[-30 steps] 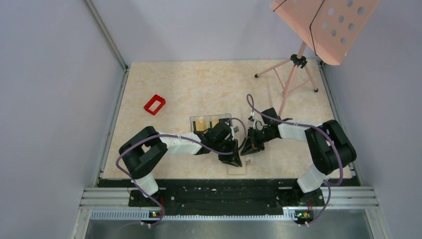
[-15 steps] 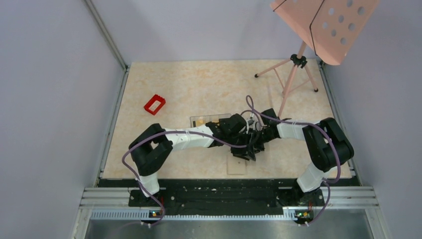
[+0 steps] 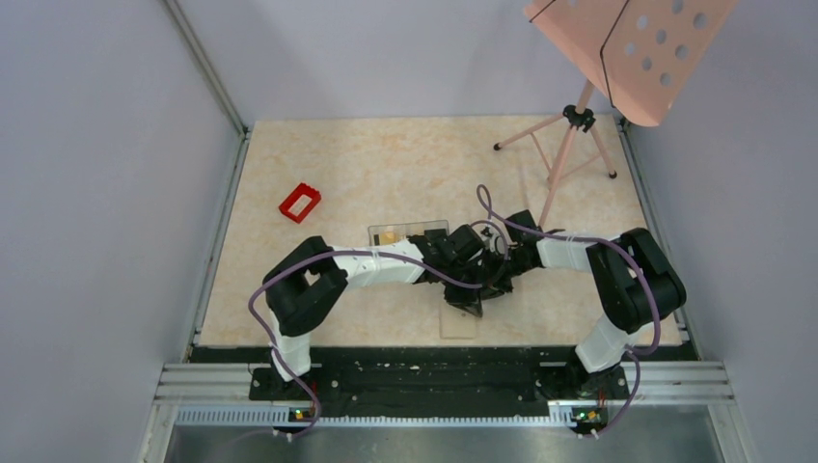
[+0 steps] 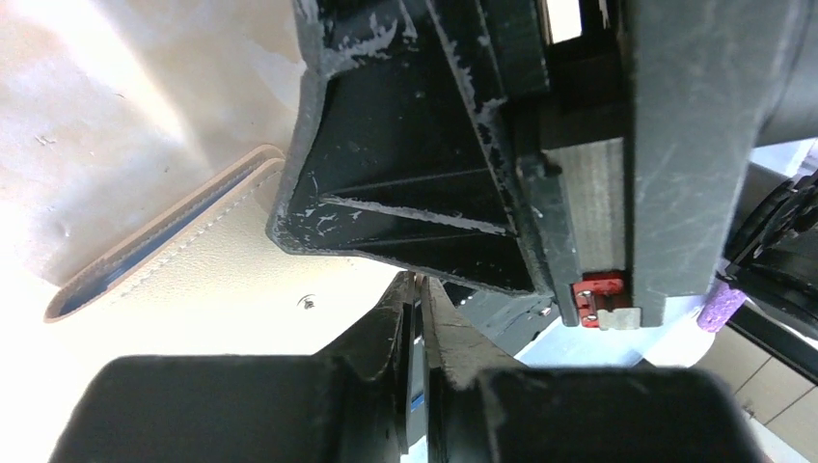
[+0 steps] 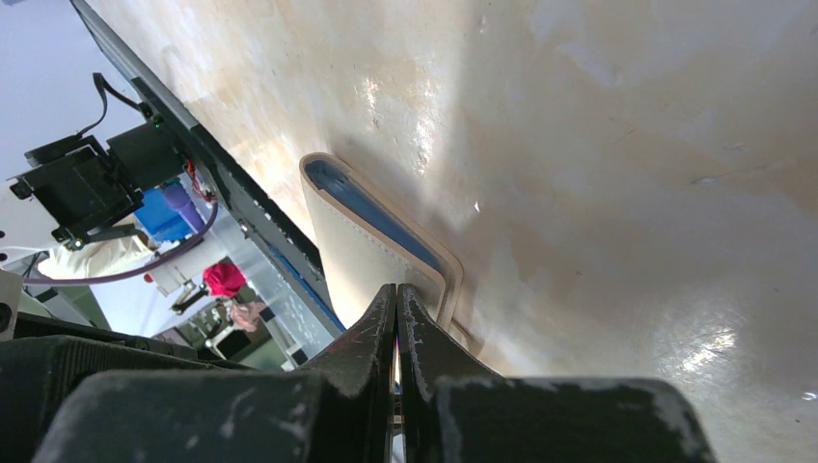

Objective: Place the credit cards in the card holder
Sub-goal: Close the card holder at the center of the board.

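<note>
The tan card holder (image 3: 460, 325) lies flat near the table's front edge. It also shows in the left wrist view (image 4: 193, 260) and the right wrist view (image 5: 357, 241), with blue lining at its open edge. My left gripper (image 3: 465, 297) (image 4: 417, 280) is closing just above the holder, with no card to be seen between its fingers. My right gripper (image 3: 494, 280) (image 5: 396, 287) is shut, its tips at the holder's near corner. I see nothing clearly between them. The two grippers crowd against each other.
A clear plastic box (image 3: 405, 234) with a yellow-gold card (image 3: 389, 234) inside lies just behind the left gripper. A small red frame (image 3: 300, 203) sits at the left. A pink music stand's tripod (image 3: 569, 145) stands at the back right.
My left gripper has swung right and back from the holder, up against the right gripper. The right gripper has shifted only slightly. The holder has not moved.
</note>
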`<state>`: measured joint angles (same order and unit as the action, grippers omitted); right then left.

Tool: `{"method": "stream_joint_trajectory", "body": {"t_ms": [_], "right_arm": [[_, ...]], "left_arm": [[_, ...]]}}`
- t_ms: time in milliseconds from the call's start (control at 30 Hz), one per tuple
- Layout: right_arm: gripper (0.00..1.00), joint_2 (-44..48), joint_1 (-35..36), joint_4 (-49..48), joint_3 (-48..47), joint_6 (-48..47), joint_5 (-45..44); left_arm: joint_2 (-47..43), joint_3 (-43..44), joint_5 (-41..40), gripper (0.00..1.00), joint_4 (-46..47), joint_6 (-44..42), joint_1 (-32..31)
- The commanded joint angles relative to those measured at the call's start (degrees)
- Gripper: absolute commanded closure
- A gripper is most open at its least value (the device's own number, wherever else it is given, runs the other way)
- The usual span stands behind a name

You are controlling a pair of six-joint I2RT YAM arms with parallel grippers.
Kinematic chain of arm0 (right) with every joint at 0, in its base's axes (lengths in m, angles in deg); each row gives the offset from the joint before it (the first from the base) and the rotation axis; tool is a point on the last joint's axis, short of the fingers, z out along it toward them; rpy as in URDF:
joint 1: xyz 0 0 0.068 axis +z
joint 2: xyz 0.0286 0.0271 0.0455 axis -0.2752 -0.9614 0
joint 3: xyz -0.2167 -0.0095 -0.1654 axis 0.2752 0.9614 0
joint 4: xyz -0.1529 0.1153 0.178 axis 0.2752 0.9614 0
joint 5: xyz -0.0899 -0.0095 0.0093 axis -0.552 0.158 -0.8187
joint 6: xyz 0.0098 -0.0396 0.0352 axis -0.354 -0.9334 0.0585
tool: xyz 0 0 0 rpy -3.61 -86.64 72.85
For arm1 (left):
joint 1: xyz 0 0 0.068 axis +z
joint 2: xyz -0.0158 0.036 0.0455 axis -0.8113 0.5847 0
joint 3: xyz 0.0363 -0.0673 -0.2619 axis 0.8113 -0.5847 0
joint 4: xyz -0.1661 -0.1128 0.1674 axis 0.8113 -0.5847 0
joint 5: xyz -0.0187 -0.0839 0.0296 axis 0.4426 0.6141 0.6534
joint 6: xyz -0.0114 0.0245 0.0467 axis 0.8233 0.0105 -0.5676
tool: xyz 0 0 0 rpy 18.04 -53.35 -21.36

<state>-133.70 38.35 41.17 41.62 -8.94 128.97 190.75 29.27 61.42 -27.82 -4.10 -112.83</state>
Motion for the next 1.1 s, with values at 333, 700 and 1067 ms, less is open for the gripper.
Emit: {"method": "stream_joint_trajectory", "body": {"t_ms": [333,700,1067], "right_arm": [[1.0,1.37,0.48,0.55,-1.06,-0.82,-1.34],[1.0,2.5,0.57,0.95,-1.27,-1.02,-1.05],[1.0,4.19,0.55,0.57,-0.65,-1.91,-0.7]], "left_arm": [[-6.78,-4.29,-3.49,1.0,0.71,1.24,-0.11],[-10.1,-10.97,-4.63,1.0,4.33,4.18,0.62],[-10.42,-14.8,-3.35,1.0,8.56,6.62,1.91]]}}
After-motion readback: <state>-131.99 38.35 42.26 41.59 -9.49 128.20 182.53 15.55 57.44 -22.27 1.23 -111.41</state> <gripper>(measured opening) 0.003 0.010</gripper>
